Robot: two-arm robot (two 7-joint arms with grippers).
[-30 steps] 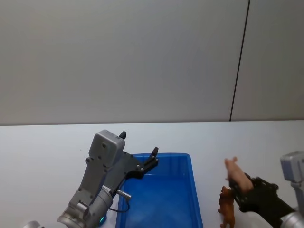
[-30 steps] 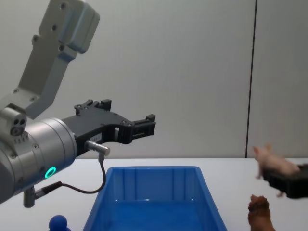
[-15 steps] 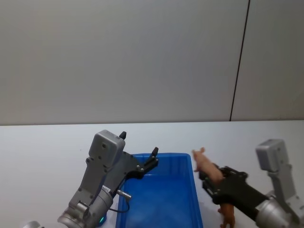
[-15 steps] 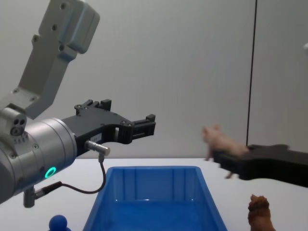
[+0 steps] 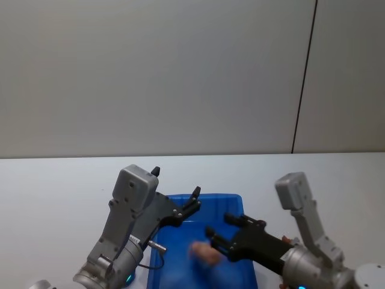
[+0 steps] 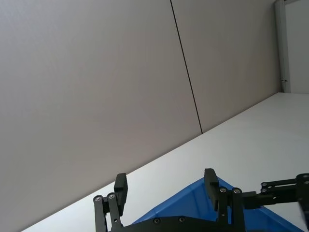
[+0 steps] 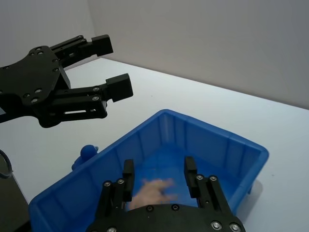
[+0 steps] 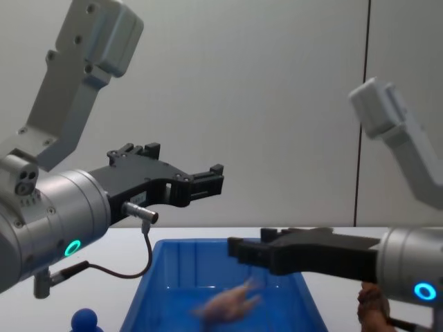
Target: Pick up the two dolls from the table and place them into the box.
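The pale pink plastic pig point(image 8: 228, 304) is a blur in the bright blue plastic bin point(image 8: 180, 266); the right arm point(image 8: 408, 277) half hides the brown plastic lion point(image 8: 371, 301).

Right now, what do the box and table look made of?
Box: likely moulded plastic, slightly glossy, with even blue colour and a thick rounded rim. Table: smooth matte white, maybe laminate; the plain surface leaves it open.

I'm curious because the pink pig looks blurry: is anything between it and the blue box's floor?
Nothing visible. The pig is inside the box, under the open right gripper. The left gripper hangs open over the box's far left corner, aside from it.
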